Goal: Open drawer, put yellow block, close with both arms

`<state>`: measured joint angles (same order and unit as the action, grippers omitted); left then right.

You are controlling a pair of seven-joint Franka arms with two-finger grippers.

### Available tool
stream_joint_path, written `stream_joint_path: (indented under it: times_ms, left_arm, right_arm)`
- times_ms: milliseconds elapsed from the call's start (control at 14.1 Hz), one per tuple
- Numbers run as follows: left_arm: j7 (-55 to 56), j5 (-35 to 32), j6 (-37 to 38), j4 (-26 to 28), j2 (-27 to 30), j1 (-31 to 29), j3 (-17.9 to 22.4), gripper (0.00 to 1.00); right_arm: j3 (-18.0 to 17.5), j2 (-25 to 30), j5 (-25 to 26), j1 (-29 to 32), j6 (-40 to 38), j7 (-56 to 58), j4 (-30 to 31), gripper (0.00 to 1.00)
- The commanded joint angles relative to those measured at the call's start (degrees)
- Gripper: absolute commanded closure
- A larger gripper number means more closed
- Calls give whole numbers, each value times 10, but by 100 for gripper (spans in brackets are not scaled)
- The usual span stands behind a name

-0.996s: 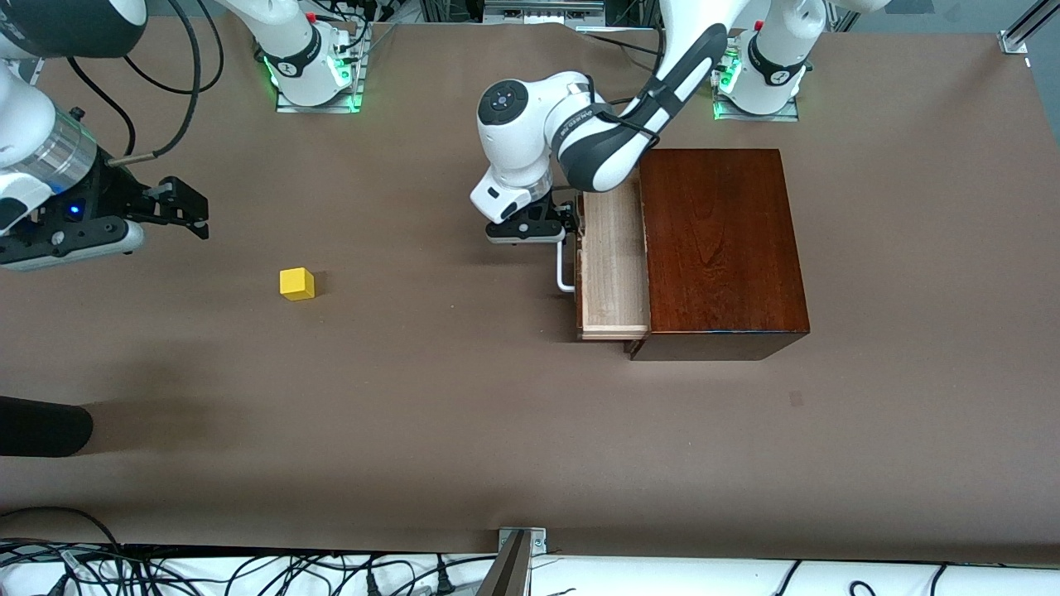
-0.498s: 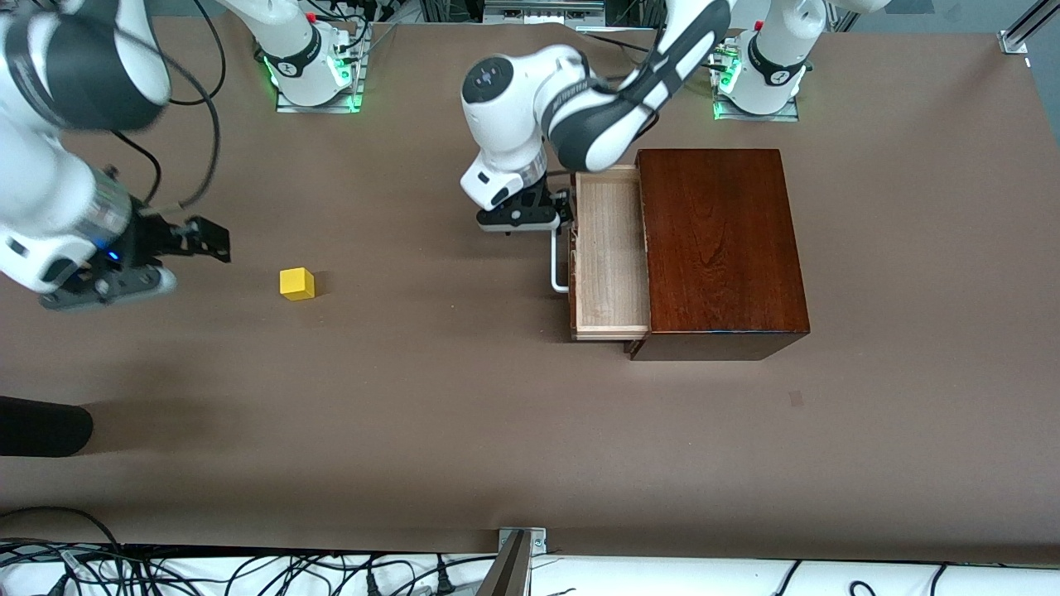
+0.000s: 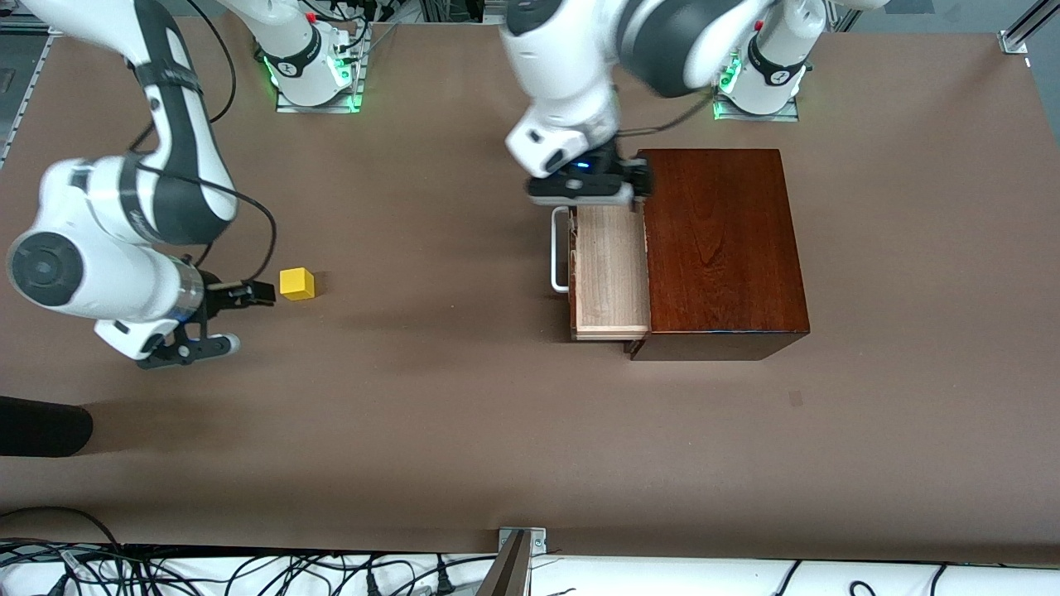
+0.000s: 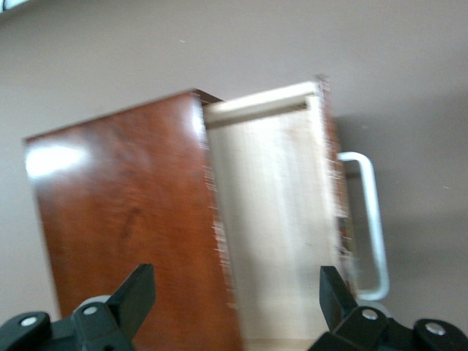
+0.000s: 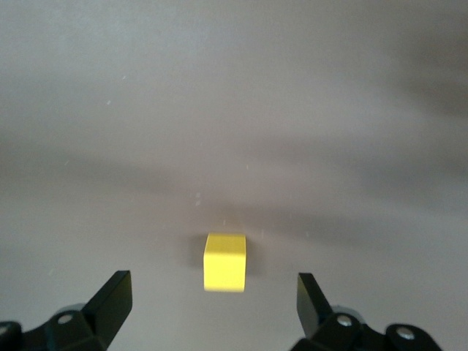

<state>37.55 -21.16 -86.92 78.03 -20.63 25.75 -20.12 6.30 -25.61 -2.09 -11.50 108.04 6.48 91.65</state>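
Right gripper [image 3: 248, 291] well above the table [image 3: 431, 414], fingers spread wide, empty, tips still well above the block [image 3: 296, 283], not touching; block [image 5: 224, 262] seen ahead between the open fingers [image 5: 113, 300]

Left gripper [image 3: 590, 186] up over the twelve o'clock end of the drawer [image 3: 609, 273], fingers [image 4: 139, 292] apart, holding nothing; drawer pulled out of the box [image 3: 719, 248] toward the right arm's end, pale tray bare, white handle [image 3: 559, 250] free

Block well apart from the drawer, at its nine o'clock, open brown cloth between them

Green-lit bases [image 3: 319, 70] at twelve o'clock; dark rounded shape [image 3: 41, 426] at the edge near eight o'clock; cables [image 3: 248, 571] along six o'clock; small dark mark [image 3: 796, 399] on the cloth nearer the camera than the box
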Motion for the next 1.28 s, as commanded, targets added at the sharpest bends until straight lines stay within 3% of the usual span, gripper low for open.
stream_joint_path:
  times_ms: [0,142,356,569,712,854,1067,1210]
  left_arm:
    - [-63,27,29,7,36,-70,-4,0]
    - [-124,48,42,4,47,-129,-5,0]
    - [-186,142,41,18,78,-216,10,0]
    - [-194,167,5,85,141,-235,60,0]
    - [-278,224,-50,151,189,-257,109,0]
    - [-298,231,-103,196,217,-256,153,0]
    - [-296,223,-116,236,247,-256,155,0]
    - [-299,209,-114,233,242,-259,153,0]
  right_arm:
    - [-2,10,-10,2,74,-4,73,0]
    - [-2,9,-10,2,83,-5,92,0]
    - [-2,7,-10,2,117,-5,141,0]
    - [-2,19,-10,2,197,-5,221,0]
    - [-3,25,-10,2,230,-5,257,0]
    - [-3,35,-10,2,261,-5,293,0]
    - [-3,41,-10,2,291,-5,324,0]
    - [-3,42,-10,2,320,-5,348,2]
